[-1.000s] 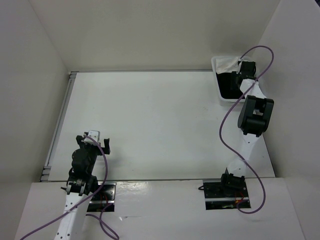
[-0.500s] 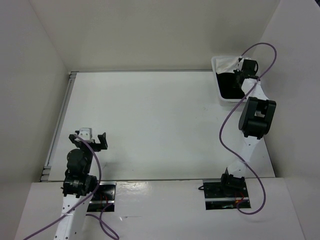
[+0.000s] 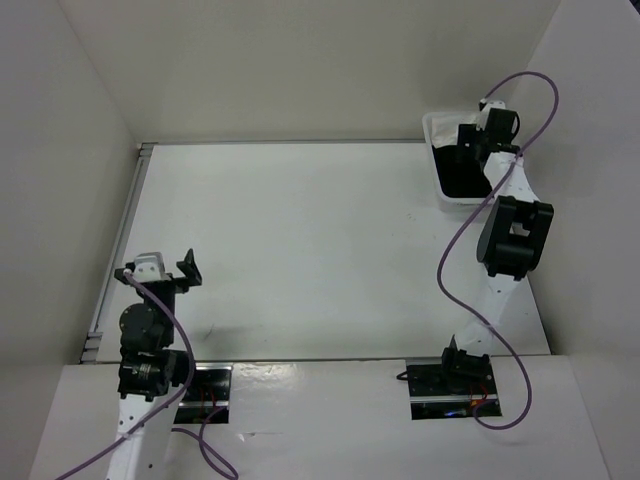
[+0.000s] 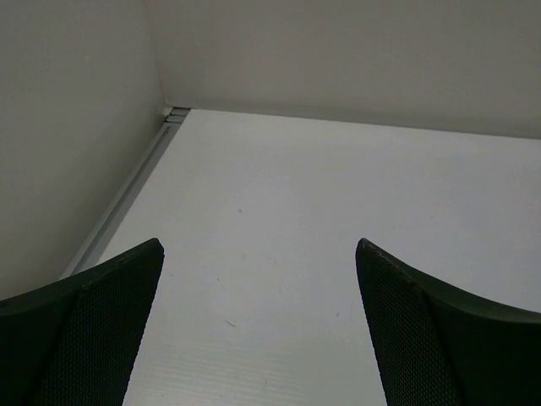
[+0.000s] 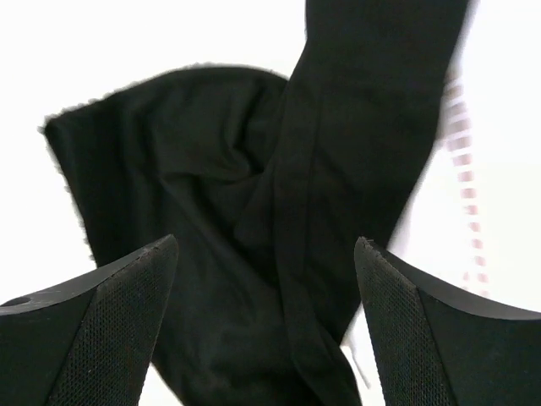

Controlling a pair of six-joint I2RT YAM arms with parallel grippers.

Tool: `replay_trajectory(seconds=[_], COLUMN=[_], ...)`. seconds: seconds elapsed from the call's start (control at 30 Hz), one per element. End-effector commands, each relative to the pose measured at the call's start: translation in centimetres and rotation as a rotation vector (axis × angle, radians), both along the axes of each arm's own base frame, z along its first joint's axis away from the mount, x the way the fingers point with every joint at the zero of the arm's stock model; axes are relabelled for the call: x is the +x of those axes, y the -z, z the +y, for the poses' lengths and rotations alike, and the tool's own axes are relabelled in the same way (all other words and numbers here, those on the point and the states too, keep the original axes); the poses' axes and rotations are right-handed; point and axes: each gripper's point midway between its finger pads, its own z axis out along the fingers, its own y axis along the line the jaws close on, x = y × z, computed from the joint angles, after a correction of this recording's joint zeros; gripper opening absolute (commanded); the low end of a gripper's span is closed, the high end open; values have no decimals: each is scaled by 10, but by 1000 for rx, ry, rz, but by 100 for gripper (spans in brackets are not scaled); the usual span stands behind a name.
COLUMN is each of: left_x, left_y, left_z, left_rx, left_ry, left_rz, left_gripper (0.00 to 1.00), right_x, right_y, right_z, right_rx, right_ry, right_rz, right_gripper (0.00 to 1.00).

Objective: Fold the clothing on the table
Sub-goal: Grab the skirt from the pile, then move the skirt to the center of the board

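Note:
The black clothing lies crumpled inside a small white bin at the table's back right corner. In the right wrist view the clothing fills the space below my right gripper, whose jaws stand wide apart just above the fabric with nothing pinched. From above, the right gripper hangs over the bin's far end. My left gripper is open near the front left of the white table. In its wrist view the left gripper shows only bare table between the fingers.
A metal rail runs along the table's left edge, seen also as the rail beside the left wall. White walls enclose the left, back and right sides. A purple cable loops beside the right arm.
The left arm has drawn back toward the left rail, its gripper turning. The right gripper has shifted toward the bin's far end, and the white cloth seen there before is still visible.

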Motion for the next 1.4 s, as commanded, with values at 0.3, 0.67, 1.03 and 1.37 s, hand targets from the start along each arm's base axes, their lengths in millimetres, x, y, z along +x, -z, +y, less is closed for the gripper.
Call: replay_trajectory(seconds=[0.3,0.67,1.03,1.37], left_x=[-8,18,44,89], left_y=[-88,-150,-248,-157], left_z=[36,65,76,52], left_rx=[-205,-157,12,270], left_ry=[-220,-439,-489,-225], left_rz=[-156,41,226,663], left_gripper=[100,100,100,100], right_x=[18,14,-8,-12], right_y=[79,40,-62,-80], right_z=[-14,-7,12,9], right_rx=[-70,-67,-65,-81], right_ry=[17,-21,-72,-54], right_rz=[144,90,-92,-116], right_gripper=[84,0,0,1])
